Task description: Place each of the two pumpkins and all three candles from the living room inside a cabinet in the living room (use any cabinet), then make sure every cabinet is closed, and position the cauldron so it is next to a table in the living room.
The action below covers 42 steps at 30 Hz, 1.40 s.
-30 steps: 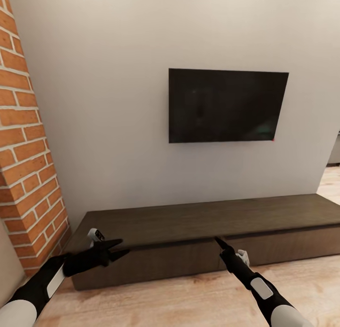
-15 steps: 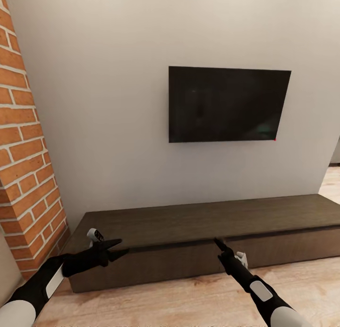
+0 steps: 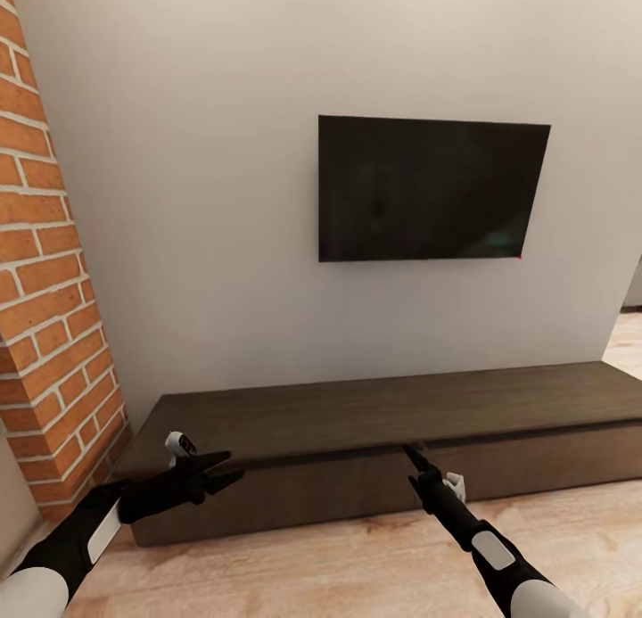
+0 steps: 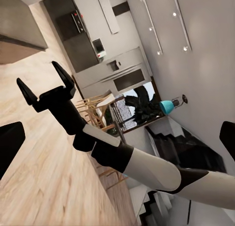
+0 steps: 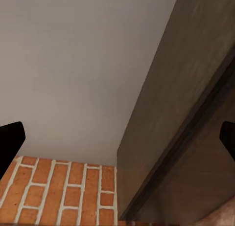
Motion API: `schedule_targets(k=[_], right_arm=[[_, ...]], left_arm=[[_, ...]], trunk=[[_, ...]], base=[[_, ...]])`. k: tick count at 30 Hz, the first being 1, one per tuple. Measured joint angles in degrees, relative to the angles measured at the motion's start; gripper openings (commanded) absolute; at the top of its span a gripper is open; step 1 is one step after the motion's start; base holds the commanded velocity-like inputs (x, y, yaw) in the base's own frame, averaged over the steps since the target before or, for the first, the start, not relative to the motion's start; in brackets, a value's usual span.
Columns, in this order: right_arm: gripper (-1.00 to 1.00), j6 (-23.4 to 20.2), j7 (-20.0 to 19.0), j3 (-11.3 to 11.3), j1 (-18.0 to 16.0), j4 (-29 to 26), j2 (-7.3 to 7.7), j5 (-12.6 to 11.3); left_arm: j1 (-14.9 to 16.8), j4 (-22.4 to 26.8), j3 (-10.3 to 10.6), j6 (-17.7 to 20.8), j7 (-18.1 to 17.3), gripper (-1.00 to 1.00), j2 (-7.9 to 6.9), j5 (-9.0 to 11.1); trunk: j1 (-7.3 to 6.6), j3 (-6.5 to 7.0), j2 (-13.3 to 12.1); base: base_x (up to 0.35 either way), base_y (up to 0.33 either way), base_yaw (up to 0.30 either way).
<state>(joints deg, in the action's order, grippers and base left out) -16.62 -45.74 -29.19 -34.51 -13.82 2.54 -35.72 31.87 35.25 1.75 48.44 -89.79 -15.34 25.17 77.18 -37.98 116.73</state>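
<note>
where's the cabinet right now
In the head view the cabinet runs low along the wall under the tv, its left end by the brick column, both drawers shut.

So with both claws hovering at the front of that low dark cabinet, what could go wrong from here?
1. The cabinet drawers have no handles, so the right claw, at the thin seam under the top, may slip rather than catch an edge.
2. The left claw, open and empty near the cabinet's end, sits close to the brick wall; swinging that arm outward could strike it.
</note>
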Motion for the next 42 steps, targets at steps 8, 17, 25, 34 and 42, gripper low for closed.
schedule_targets(k=[8, 17, 25, 34, 42], right_arm=[[1.0, 0.0, -0.5, 0.0, 0.0, 0.0, 0.0, 0.0], [1.0, -0.1, -1.7, -0.1, 0.0, 0.1, 0.08, -0.8], [1.0, -2.3, -9.1, -0.1, 0.0, 3.4, 2.1, -2.1], [1.0, -2.5, -9.5, -0.1, 0.0, 3.7, 2.36, -2.2], [1.0, -2.3, -9.1, -0.1, 0.0, 3.7, 2.48, -2.3]], left_arm=[[0.0, 0.0, 0.0, 0.0, 0.0, 1.0, 0.06, 0.0], [0.0, 0.1, 0.0, 0.0, 0.0, 1.0, 0.11, 0.0], [0.0, 0.1, 0.0, 0.0, 0.0, 1.0, 0.12, 0.0], [0.0, 0.1, 0.0, 0.0, 0.0, 1.0, 0.16, 0.0], [0.0, 0.0, 0.0, 0.0, 0.0, 1.0, 0.26, 0.0]], trunk=[[1.76, -1.44, 3.2], [3.74, -3.05, 6.8], [5.49, -4.49, 10.0], [7.47, -6.1, 13.6], [9.23, -7.54, 16.8]], base=[[0.0, 0.0, 0.0], [0.0, 0.0, 0.0], [0.0, 0.0, 0.0], [0.0, 0.0, 0.0], [0.0, 0.0, 0.0]])
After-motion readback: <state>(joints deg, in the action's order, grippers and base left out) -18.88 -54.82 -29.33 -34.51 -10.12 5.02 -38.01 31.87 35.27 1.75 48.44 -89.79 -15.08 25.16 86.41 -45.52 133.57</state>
